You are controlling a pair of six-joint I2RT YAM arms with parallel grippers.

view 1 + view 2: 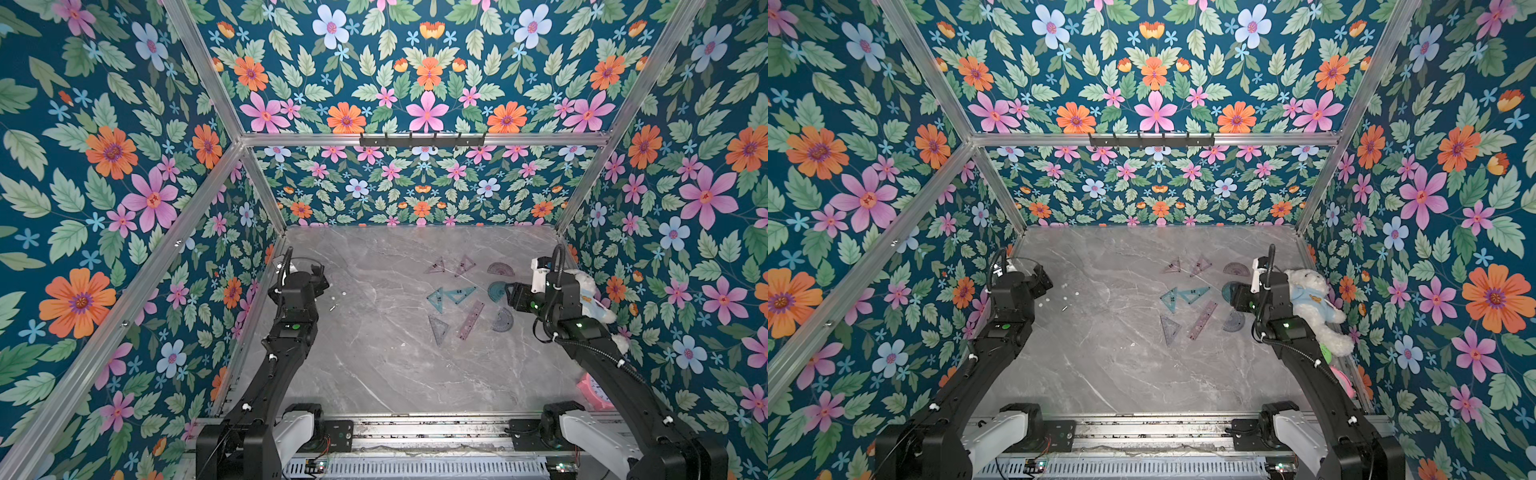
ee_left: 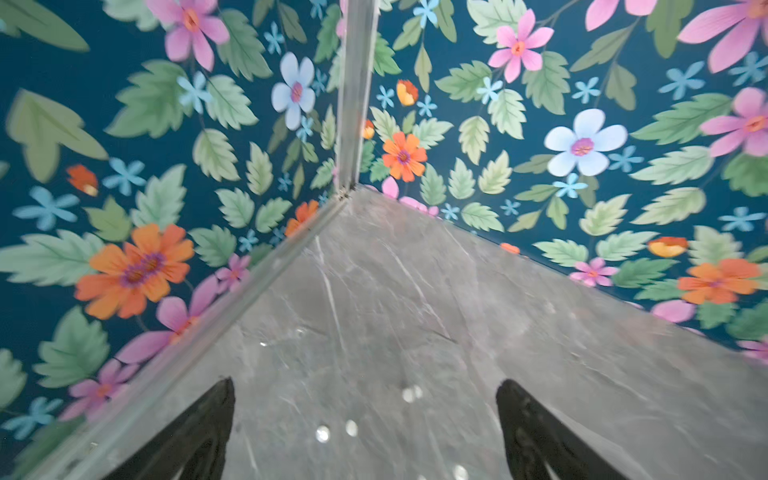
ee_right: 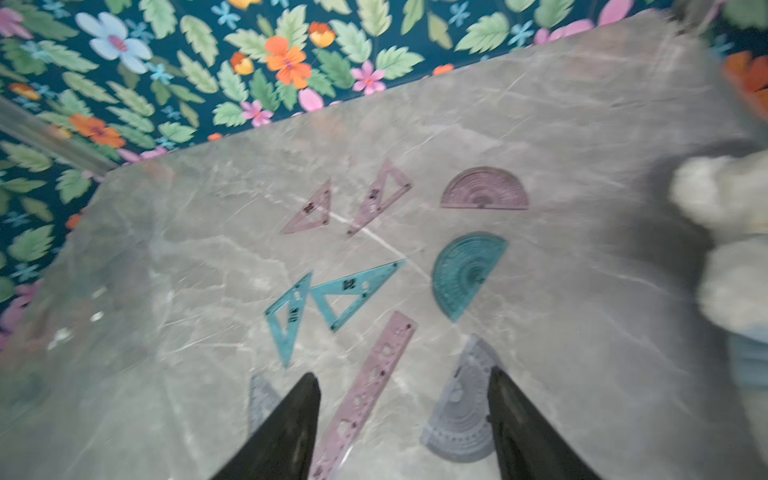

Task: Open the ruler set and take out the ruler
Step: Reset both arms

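A: How is the right arm (image 1: 582,332) held?

B: It is stretched forward from the near rail and bent at the elbow, with the wrist turned inward and tipped down toward the grey marble-patterned table (image 1: 395,374). The right pincer (image 3: 403,372) is held above the surface. Its black fingers (image 3: 299,415) are clearly parted and nothing is gripped.

A: Where is the ruler found?

B: The translucent pink straight plastic ruler (image 3: 365,395) is laid flat on the table below the right pincer. It is seen between the two fingers and reaches ahead of them. A translucent grey plastic protractor (image 3: 461,419) is partly hidden behind one finger, and a teal plastic protractor (image 3: 465,270) is set just ahead of the tips. Two teal plastic set squares (image 3: 353,291) are laid ahead of the pincer as well, beside the ruler's far end. A white plush teddy bear (image 1: 1312,303) is propped at the outer side of the arm.

A: And the left arm (image 1: 286,332)?

B: It is raised and extended toward the far corner of the enclosure. The left pincer (image 2: 365,382) is spread wide and held empty above the table. A few small bright dots (image 2: 409,392) are seen on the surface between its fingers. What they belong to cannot be told.
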